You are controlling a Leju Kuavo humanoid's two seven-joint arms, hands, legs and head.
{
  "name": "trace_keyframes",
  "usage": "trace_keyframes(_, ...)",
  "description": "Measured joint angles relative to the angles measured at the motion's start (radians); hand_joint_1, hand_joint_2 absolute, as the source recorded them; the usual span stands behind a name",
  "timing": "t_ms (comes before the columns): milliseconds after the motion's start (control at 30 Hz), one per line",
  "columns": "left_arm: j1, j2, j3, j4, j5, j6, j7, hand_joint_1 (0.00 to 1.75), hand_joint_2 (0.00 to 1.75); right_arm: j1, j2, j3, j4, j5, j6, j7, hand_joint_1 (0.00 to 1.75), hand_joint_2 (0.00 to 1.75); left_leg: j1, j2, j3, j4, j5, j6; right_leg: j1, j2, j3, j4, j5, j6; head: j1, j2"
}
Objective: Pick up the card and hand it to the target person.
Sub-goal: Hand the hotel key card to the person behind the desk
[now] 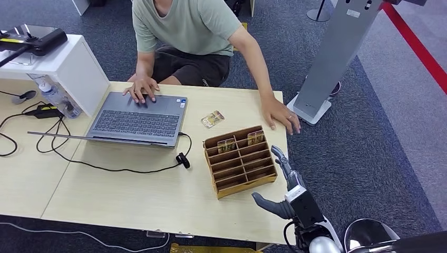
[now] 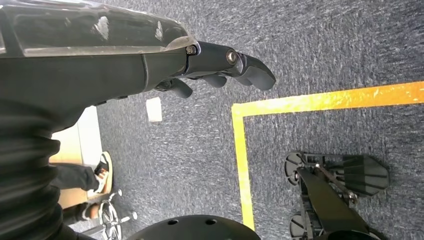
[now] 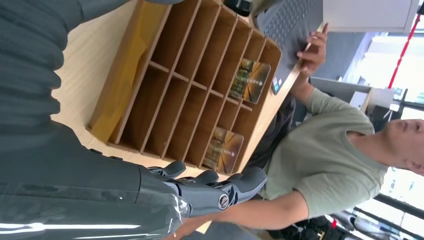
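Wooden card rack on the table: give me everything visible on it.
The wooden card rack is a light brown slotted organizer in two columns of stepped compartments, lying on the table near its right edge, beside the laptop. Two far slots each hold a card, one left, one right; the rest look empty. The right hand hovers beside it, not touching.

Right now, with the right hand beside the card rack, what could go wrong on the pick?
1. The cards stand in narrow slots of the wooden rack; the right hand may struggle to pinch one, or nudge the rack.
2. A person's hand rests just beyond the rack, so a reach could brush it.
3. A loose card lies on the table, inviting a wrong pick.
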Motion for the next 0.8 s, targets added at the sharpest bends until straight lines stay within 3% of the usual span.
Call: trace_keyframes(800, -0.005, 0.032, 0.000, 0.000, -0.028, 0.002, -0.002, 0.00, 1.75, -0.014, 0.021, 0.029, 0.026, 0.029, 0.008, -0.012, 0.00, 1.75, 0.000, 0.000, 0.000, 0.000, 0.000, 0.000, 0.000, 0.000, 0.000, 0.000, 0.000, 0.000, 0.002, 0.000)
